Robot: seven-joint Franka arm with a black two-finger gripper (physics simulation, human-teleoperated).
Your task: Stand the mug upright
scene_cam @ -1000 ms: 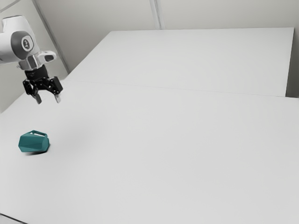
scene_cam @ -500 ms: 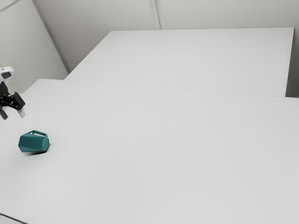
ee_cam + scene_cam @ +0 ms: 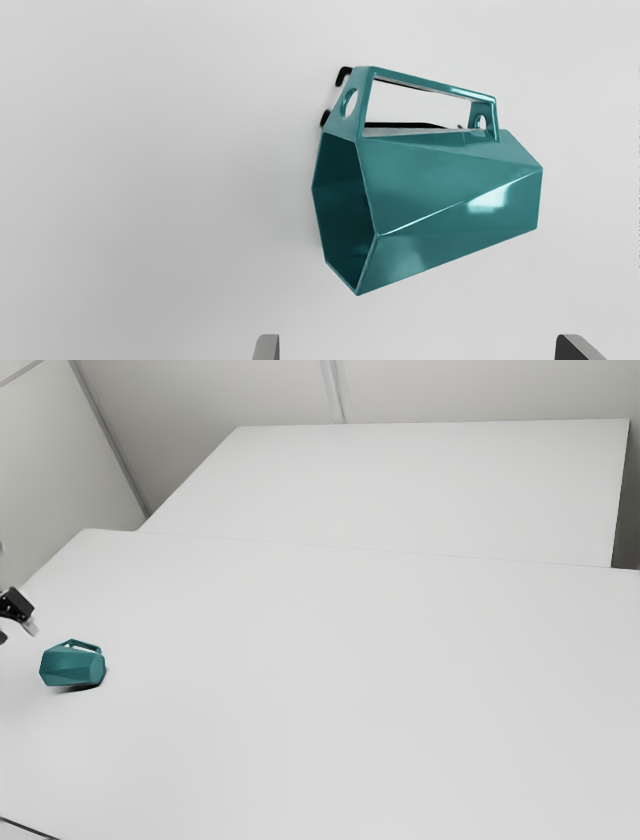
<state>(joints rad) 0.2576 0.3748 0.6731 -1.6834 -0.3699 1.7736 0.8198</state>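
the jaws are black with pale grey fingertips (image 3: 31, 628).

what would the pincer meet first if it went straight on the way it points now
Probably the teal mug, lying on its side ahead of the pincer; depth is unclear, so the white table might come first.

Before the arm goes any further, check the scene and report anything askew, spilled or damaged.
The teal mug looks out of place: it lies on its side on the white table, its open mouth facing sideways instead of up. No spill or damage stands out.
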